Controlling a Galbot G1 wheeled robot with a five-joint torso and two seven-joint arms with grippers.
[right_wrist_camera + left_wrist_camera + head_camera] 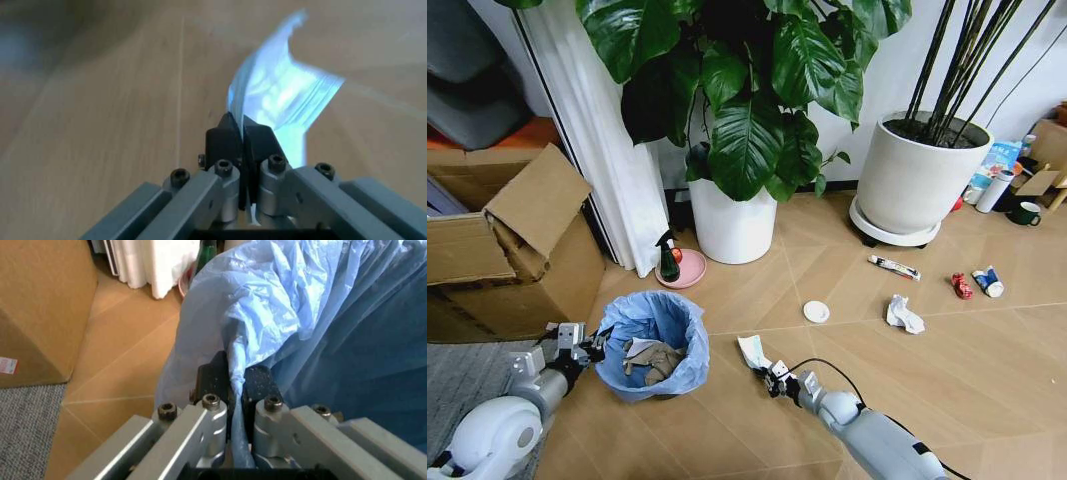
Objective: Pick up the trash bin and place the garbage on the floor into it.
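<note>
The trash bin (652,345), small and lined with a crinkly light-blue bag (280,315), stands on the wooden floor at lower left with tan and white paper wads (655,360) inside. My left gripper (592,345) is shut on its left rim, the pads (259,382) pinching the bag. Just right of the bin, my right gripper (772,378) is shut on a pale blue-white flat scrap (752,350) (280,100) and holds it just over the floor. Garbage lies farther right: a white disc (816,312), a crumpled white wad (904,314), a thin tube wrapper (894,267), a red scrap (962,286) and a blue-white scrap (988,282).
An open cardboard box (507,250) stands at the left and a grey rug (467,380) lies below it. Two white plant pots (732,225) (917,180) sit along the back wall. A green spray bottle on a pink dish (672,265) is behind the bin.
</note>
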